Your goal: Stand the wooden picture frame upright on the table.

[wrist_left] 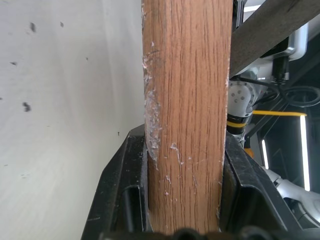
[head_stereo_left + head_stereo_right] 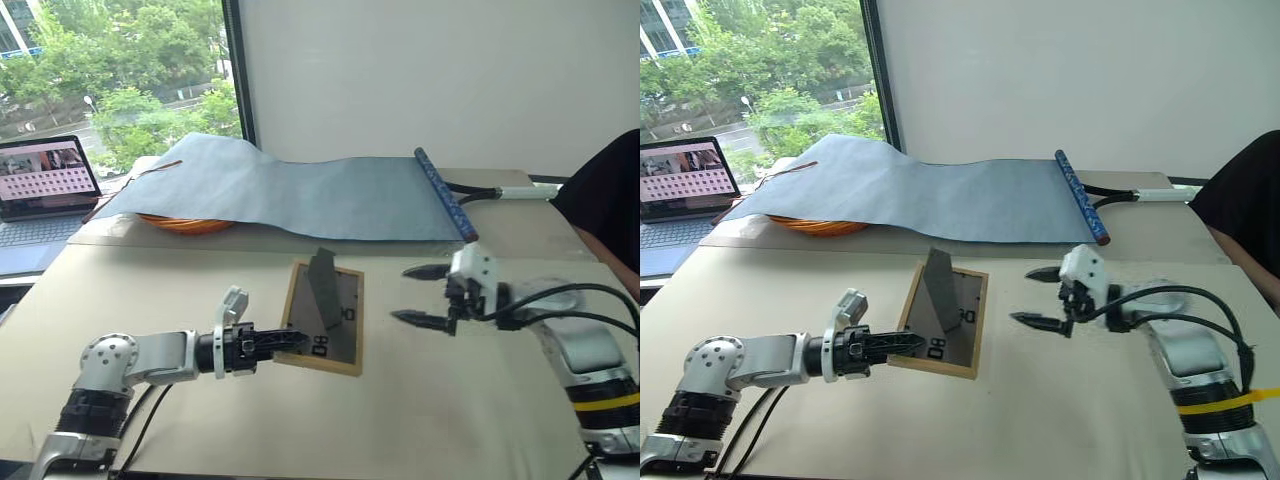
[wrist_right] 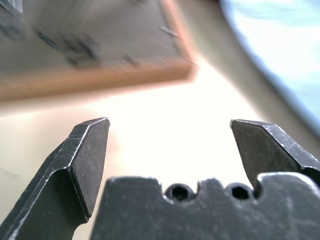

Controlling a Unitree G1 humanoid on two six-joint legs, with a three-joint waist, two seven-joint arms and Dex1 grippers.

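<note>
Here the frame (image 2: 322,318) lies grey back up on the table (image 2: 420,420), its prop leg (image 2: 324,287) raised and black digits (image 2: 321,347) showing near its near edge, with the left gripper (image 2: 290,342) clamped on its near left corner. To the right of the frame, the right gripper (image 2: 420,295) hovers just beside it with its fingers wide apart and empty. Beyond the frame, a blue-grey scroll (image 2: 300,190) lies spread across the table's far side, and a laptop (image 2: 45,180) stands at the far left.
</note>
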